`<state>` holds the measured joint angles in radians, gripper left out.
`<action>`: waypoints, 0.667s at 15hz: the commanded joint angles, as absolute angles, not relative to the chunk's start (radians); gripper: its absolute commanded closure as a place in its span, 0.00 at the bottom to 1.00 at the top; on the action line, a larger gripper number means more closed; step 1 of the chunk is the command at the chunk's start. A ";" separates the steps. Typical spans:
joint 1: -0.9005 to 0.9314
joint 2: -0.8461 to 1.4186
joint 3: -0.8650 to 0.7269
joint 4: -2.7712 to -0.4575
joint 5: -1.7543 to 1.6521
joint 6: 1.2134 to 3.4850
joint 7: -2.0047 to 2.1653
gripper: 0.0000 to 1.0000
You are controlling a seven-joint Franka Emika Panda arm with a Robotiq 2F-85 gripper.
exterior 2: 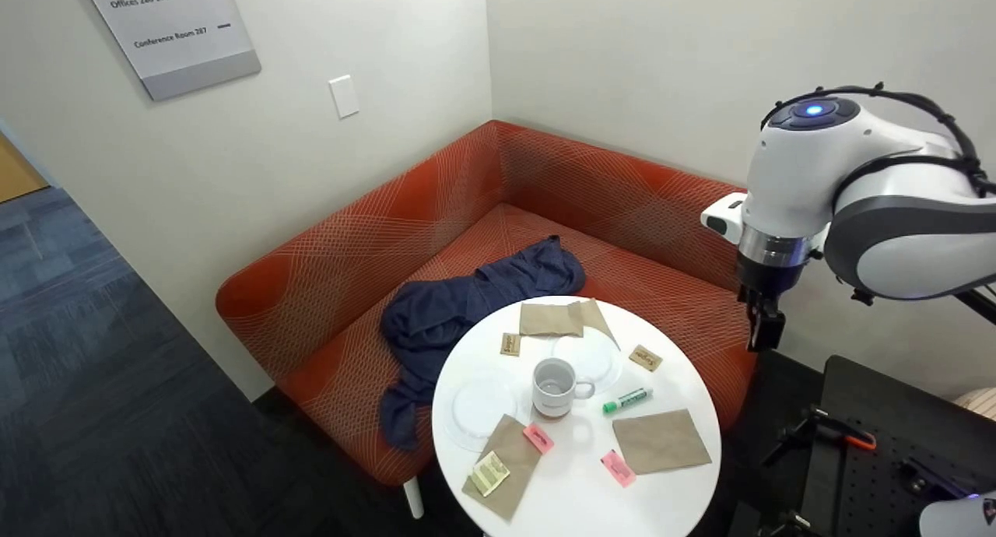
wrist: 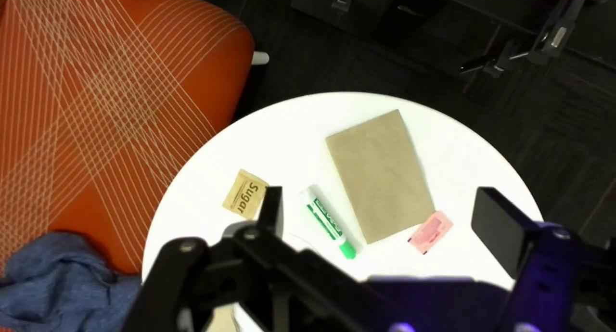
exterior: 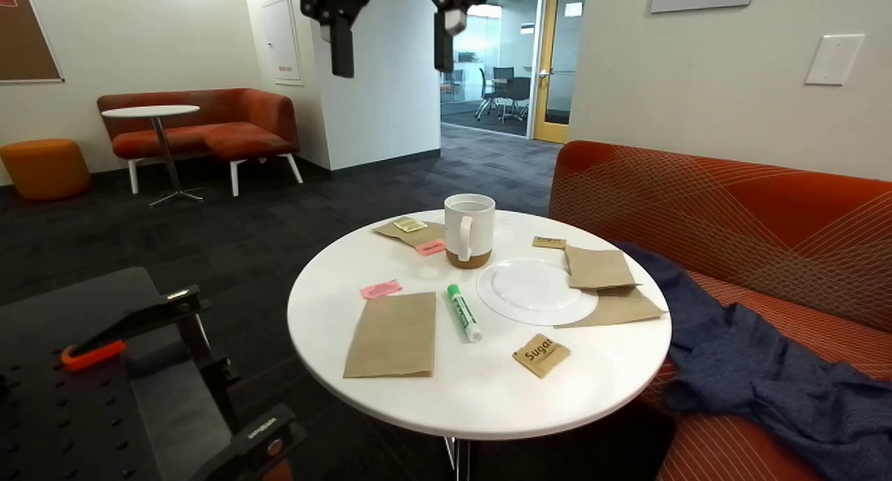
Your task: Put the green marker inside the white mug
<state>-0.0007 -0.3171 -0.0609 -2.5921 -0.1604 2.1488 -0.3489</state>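
Observation:
The green marker (exterior: 463,314) has a white body and a green cap. It lies flat on the round white table (exterior: 317,314), beside a brown napkin (exterior: 394,338). It also shows in an exterior view (exterior 2: 627,400) and in the wrist view (wrist: 328,221). The white mug (exterior: 481,223) stands upright farther back, with a tan base band and its handle out to the side. It also shows in an exterior view (exterior 2: 551,401); in the wrist view it is not visible. My gripper (exterior: 392,72) is open and empty, high above the table. Its fingers (wrist: 380,190) are wide apart in the wrist view.
A clear plate (exterior: 536,293) lies between the marker and more napkins (exterior: 601,268). A second plate (exterior 2: 478,412) lies beyond the mug. Sugar packets (exterior: 542,355) and pink packets (exterior: 381,289) are scattered around. A red sofa (exterior: 766,216) with blue cloth (exterior: 752,355) borders the table.

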 commanded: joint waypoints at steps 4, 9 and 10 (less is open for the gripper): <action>0.025 -0.157 -0.089 -2.606 -0.080 2.348 -0.526 0.00; 0.018 -0.112 -0.065 -2.606 -0.075 2.353 -0.534 0.00; 0.019 -0.097 -0.061 -2.602 -0.071 2.355 -0.535 0.00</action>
<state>0.0276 -0.0969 -0.0698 -2.6031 -0.0725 2.3564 -0.5344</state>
